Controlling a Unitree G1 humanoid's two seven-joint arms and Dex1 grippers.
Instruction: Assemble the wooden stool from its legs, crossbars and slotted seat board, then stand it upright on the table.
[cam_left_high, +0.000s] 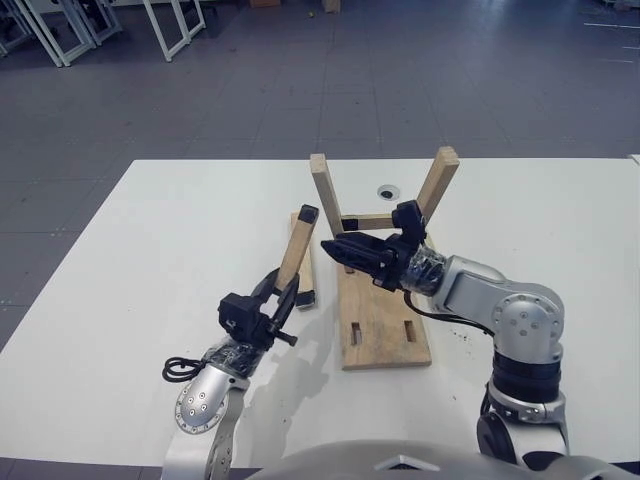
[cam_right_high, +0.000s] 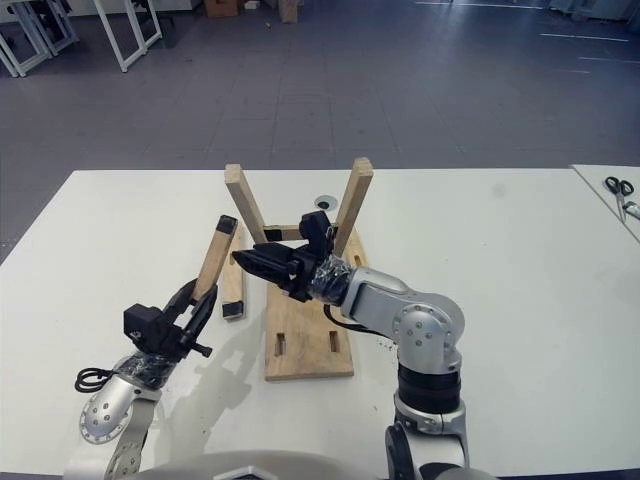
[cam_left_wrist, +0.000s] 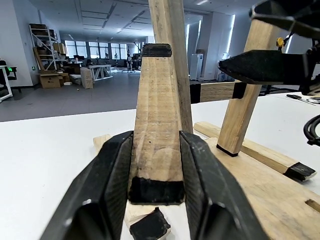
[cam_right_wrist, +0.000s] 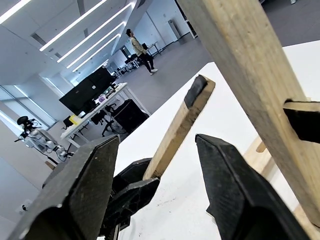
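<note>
Left hand (cam_left_high: 280, 292) clenched on near end of crossbar (cam_left_high: 298, 245); crossbar tilted up, far tip toward 1 o'clock. Seat board (cam_left_high: 385, 320) lay flat on bench (cam_left_high: 150, 250) at hand's 3 o'clock, two near slots (cam_left_high: 355, 328) open. Spare leg (cam_right_high: 233, 285) lay along board's 9 o'clock edge. Right hand (cam_left_high: 338, 252) part open, empty, hovered over board's far half. At 12 o'clock, leg pair (cam_left_high: 325, 195) with crossbar (cam_left_high: 368, 221) stood on board's far end. Step seemingly called for: pass crossbar to right hand, which closes on its far end.
</note>
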